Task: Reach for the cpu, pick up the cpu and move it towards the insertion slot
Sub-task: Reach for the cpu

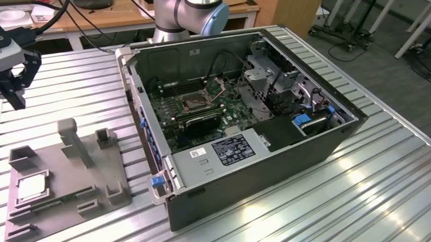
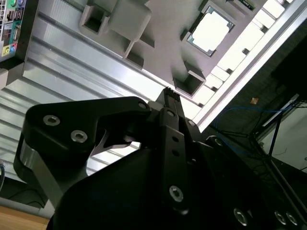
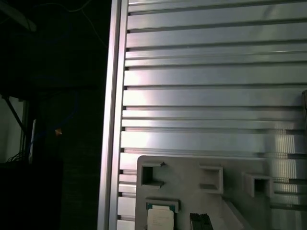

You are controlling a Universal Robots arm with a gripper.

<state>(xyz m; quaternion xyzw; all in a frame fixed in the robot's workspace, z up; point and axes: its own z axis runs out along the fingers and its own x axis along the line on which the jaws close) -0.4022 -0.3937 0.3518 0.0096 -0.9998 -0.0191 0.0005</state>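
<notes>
Exterior view: gripper (image 1: 16, 103) hanging above counter (image 1: 81, 85), fingers (image 1: 20, 93) pressed together; cpu (image 1: 32, 187) nested in fixture (image 1: 67, 176), likely for repeatable pickup; insertion slot (image 1: 194, 103) well apart in case (image 1: 222, 201).

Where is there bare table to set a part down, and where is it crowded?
Bare table on the exterior view's right of the computer case, and between the gripper and grey fixture. Crowded: fixture holding the cpu, case interior.
</notes>
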